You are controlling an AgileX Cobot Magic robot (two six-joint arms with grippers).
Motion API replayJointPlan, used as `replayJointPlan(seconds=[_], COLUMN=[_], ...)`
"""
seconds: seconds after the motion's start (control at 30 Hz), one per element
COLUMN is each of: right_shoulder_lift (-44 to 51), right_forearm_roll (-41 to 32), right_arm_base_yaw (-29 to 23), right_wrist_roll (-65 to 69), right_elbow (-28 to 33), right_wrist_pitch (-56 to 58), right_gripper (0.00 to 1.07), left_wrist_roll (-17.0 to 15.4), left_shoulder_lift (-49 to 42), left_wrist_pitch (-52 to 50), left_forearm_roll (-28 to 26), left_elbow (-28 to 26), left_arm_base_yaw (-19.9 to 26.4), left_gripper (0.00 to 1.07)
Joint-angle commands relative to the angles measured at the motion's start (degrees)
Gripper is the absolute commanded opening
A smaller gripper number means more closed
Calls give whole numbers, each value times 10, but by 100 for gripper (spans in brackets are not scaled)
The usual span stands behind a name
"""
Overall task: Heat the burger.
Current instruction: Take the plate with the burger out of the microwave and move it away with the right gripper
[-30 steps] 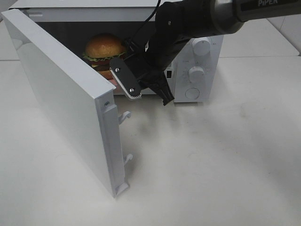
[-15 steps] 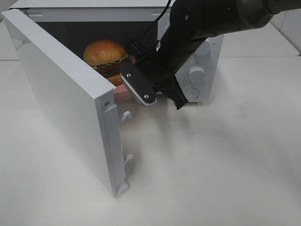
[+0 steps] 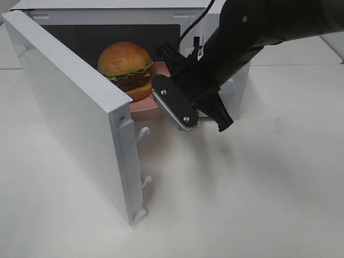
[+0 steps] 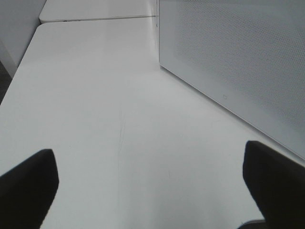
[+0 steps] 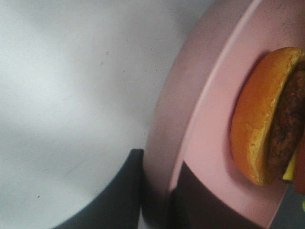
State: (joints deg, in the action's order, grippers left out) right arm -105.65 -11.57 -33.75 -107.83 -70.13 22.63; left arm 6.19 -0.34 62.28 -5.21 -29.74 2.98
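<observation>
- The white tabletop (image 3: 242, 204) is lying bare along its near edge in the high view.
- The microwave door (image 3: 75, 113) is standing swung wide open, its free edge with two latch hooks (image 3: 144, 156) reaching toward the near-left part of the tabletop.
- The left pincer (image 4: 152, 191) is hovering low over the tabletop with its two dark fingertips (image 4: 26, 183) spread well apart and nothing between them; the perforated face of the door (image 4: 238, 62) is standing beside it in the left wrist view.
- The right pincer (image 3: 201, 115) is hanging in front of the microwave's open mouth, its ribbed finger (image 3: 174, 105) angled down toward the tabletop.
- In the right wrist view the right pincer (image 5: 155, 191) is pinching the rim of the pink plate (image 5: 209, 143), one dark finger on each side of the edge.
- The burger (image 3: 125, 67) is sitting on the pink plate (image 3: 148, 107) at the mouth of the microwave (image 3: 134, 21), toward the far edge of the tabletop; its bun and patty (image 5: 269, 119) are showing close up in the right wrist view.
- The black right arm (image 3: 263, 32) is reaching in from the far-right corner, covering the microwave's control panel.
</observation>
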Motion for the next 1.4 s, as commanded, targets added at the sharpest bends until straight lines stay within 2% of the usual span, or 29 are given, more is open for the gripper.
replayJointPlan(seconds=[0.03,0.57,1.07,1.4], right_shoulder_lift=[45,131,254,309], right_forearm_roll=[-1,-17,-30,-7], right_arm_base_yaw=[2,-11,-11,-11], right_wrist_roll=[-6,-6,25,60], right_elbow=[30,129,243,282], right_wrist_pitch=[-60,-96,-115,-111], right_gripper=[0,0,0,0], left_wrist_roll=[-2,-2,-2,-2], left_shoulder_lift=[-9,-9,-9,-9], left_wrist_pitch=[-7,-7,-7,-7], left_forearm_roll=[-2,-2,-2,-2], left_elbow=[1,1,1,1], left_arm_base_yaw=[-1,-1,-1,-1], left_gripper=[98,98,98,98])
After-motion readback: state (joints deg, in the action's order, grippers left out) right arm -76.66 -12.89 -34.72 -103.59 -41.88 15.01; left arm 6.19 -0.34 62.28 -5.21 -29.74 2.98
